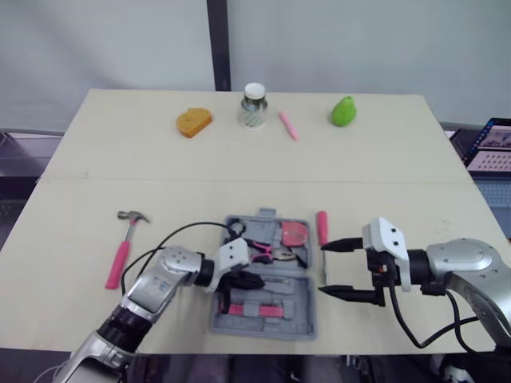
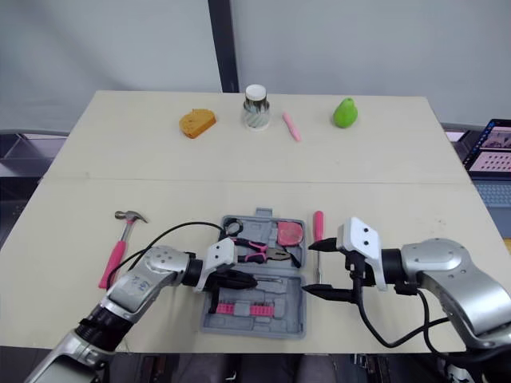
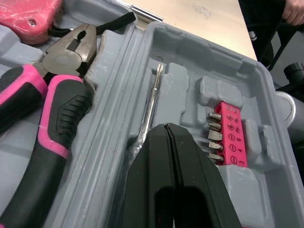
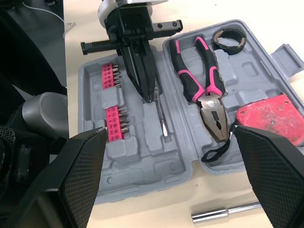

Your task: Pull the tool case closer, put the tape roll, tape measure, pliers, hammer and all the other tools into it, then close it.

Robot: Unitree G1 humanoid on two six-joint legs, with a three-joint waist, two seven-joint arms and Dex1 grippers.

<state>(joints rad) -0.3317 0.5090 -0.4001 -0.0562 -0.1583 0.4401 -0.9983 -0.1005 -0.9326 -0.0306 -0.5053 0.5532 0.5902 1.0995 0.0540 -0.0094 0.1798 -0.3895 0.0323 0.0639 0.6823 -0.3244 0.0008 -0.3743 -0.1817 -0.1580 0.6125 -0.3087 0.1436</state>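
Note:
The grey tool case lies open near the table's front edge. Its far half holds the pink-handled pliers, the red tape measure and the black tape roll. The near half holds pink bit strips and a thin metal shaft. My left gripper is shut, its tip resting at that shaft's end; a grip on it cannot be told. My right gripper stands wide open just right of the case, over a pink-handled screwdriver. The hammer lies left of the case.
Along the table's far side sit an orange bread-shaped piece, a glass jar, a pink pen and a green pear. A laptop stands off the table's right edge.

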